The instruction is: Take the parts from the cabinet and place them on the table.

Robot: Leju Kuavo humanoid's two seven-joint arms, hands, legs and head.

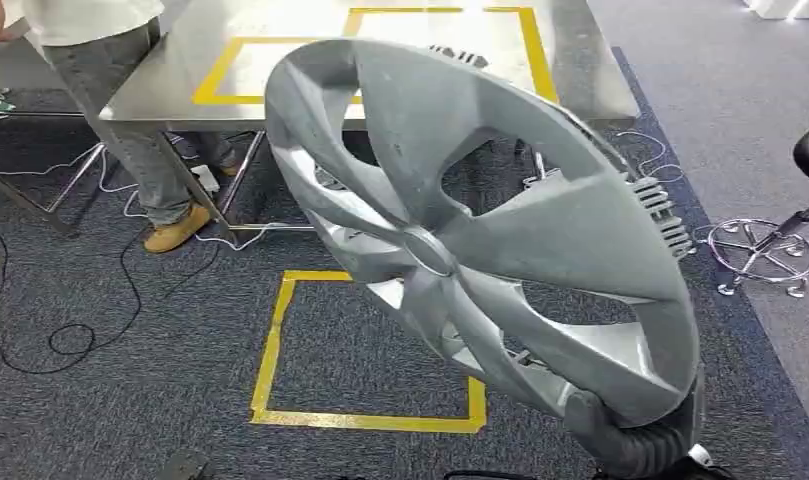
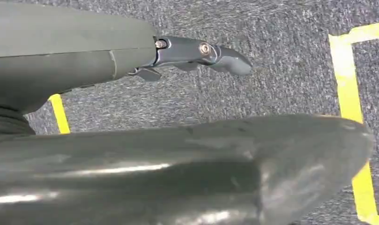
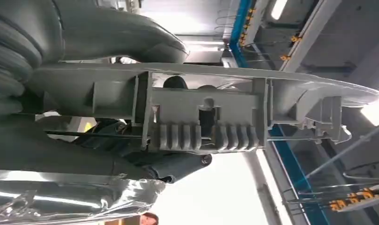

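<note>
Grey carpet (image 1: 100,400), yellow tape squares (image 1: 270,360)

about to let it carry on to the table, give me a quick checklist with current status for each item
1. Right hand holds the hubcap at its rim: ok.
2. Hold secure: cannot tell; the fingers are mostly hidden behind the rim.
3. Left hand free: ok, it holds nothing and hangs over carpet.
4. Table ahead has bare surface inside the yellow tape: ok.
5. Path: not ok; a person stands at the table's left corner, cables lie on the floor.
6. Forward view: not ok, hubcap blocks much of the head view.
</note>
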